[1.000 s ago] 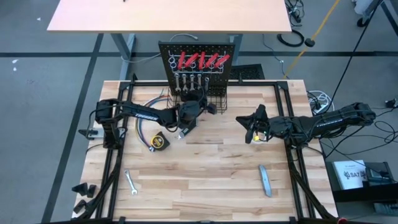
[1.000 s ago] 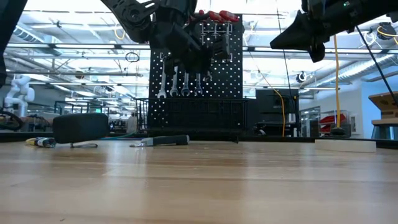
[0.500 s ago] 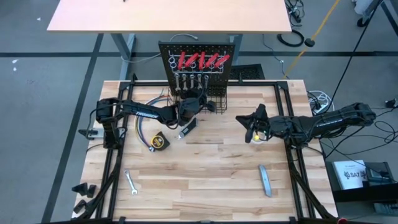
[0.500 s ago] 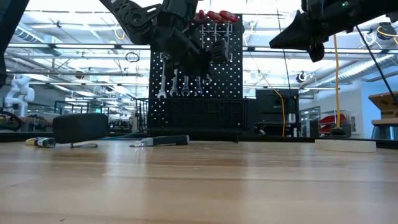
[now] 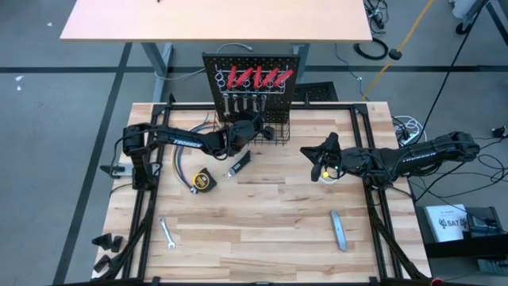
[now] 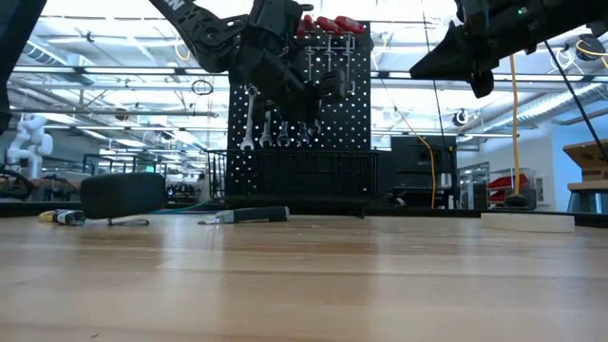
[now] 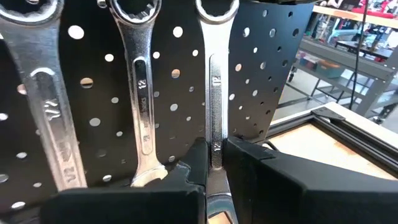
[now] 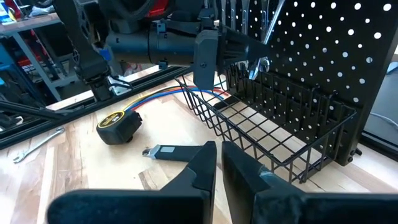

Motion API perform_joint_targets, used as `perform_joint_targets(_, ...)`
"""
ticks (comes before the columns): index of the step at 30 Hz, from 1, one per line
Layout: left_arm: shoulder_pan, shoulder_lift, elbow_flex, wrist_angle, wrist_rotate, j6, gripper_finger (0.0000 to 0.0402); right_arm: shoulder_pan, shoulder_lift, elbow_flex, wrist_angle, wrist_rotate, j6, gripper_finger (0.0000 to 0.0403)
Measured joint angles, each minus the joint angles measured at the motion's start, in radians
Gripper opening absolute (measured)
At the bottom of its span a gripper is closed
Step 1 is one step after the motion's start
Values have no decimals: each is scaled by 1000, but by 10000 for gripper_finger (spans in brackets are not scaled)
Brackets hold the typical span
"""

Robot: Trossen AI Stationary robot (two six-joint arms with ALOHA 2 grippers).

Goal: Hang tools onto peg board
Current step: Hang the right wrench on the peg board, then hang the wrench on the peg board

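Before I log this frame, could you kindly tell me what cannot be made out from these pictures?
- Left wrist view: the ring end of the wrench held by the left claw is cut off by the picture's top edge, so whether it sits on a peg is unclear.
- High view: the left claw covers that wrench.
- High view: the white item under the right claw is too small to identify.
- Low view: the peg board is partly masked by the left arm.

Access, as we see it: left gripper (image 5: 255, 127) and wire basket (image 5: 278, 131) block peg board (image 5: 298, 67) front. Table (image 5: 262, 214) centre open betw. tape measure (image 5: 203, 181) and grey bar (image 5: 338, 229).
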Motion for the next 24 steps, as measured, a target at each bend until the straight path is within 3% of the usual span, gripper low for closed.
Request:
perform_joint_targets(5,11,0,1,-18,71,1,36,0,0,0,0,0,0,19)
perform_joint_targets(14,-6,0,1,-141,102,1,142,0,0,0,-1,-30,-3,19)
perform_joint_targets(20,-75,-2,0,-303,131,-47,153,0,0,0,-4,-31,-7,19)
perform_joint_targets(24,-153,-4,-1,-333,71,28,154,0,0,0,-4,-31,-7,19)
